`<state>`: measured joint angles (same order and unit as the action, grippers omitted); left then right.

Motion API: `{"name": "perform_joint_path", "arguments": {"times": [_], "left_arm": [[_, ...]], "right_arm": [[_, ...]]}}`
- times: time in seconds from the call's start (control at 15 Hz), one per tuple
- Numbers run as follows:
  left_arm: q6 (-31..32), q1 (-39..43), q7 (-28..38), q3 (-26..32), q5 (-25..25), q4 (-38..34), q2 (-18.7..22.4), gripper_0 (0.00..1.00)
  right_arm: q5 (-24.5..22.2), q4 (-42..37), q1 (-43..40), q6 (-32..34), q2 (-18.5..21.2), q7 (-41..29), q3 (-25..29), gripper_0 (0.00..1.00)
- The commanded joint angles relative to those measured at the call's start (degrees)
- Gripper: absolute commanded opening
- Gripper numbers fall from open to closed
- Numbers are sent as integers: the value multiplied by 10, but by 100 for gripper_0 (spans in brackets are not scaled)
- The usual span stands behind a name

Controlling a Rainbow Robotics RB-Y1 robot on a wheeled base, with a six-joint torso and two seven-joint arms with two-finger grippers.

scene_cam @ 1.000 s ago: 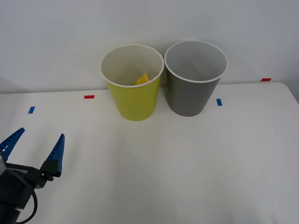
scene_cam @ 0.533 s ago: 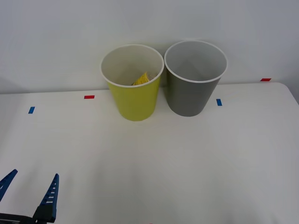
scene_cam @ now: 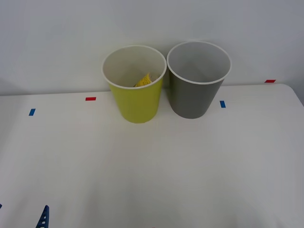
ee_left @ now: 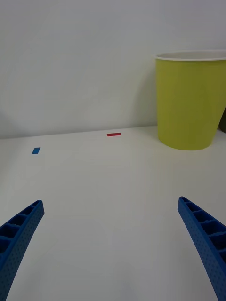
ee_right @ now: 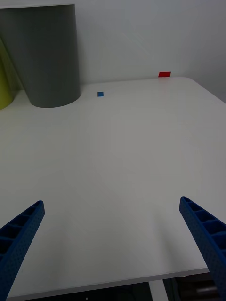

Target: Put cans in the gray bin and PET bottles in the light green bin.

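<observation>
Yellow-labelled PET bottle [scene_cam: 145, 80] sits inside the light green bin [scene_cam: 137, 102].
Left end effector [ee_left: 112, 249] and right end effector [ee_right: 111, 247] gape empty, low and well short of it.

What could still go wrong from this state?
Little looks at risk, as I read it. 1. The light green bin and the gray bin stand rim to rim, so a nudge to one would likely shift the other. 2. The PET bottle leans against the green bin's inner wall with its label below the rim; it may settle. 3. The left gripper and the right gripper sit open and low over the table.
</observation>
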<state>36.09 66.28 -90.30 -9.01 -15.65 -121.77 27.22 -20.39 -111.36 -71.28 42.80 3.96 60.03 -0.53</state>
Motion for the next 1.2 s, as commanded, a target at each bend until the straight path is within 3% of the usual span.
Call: {"name": "perform_joint_path", "arguments": {"times": [0.07,1.2], "left_arm": [[5,7,0,0,8,5,0,97],[5,7,0,0,8,5,0,97]], "right_arm": [[0,0,0,0,0,0,0,100],[0,0,0,0,0,0,0,100]]}}
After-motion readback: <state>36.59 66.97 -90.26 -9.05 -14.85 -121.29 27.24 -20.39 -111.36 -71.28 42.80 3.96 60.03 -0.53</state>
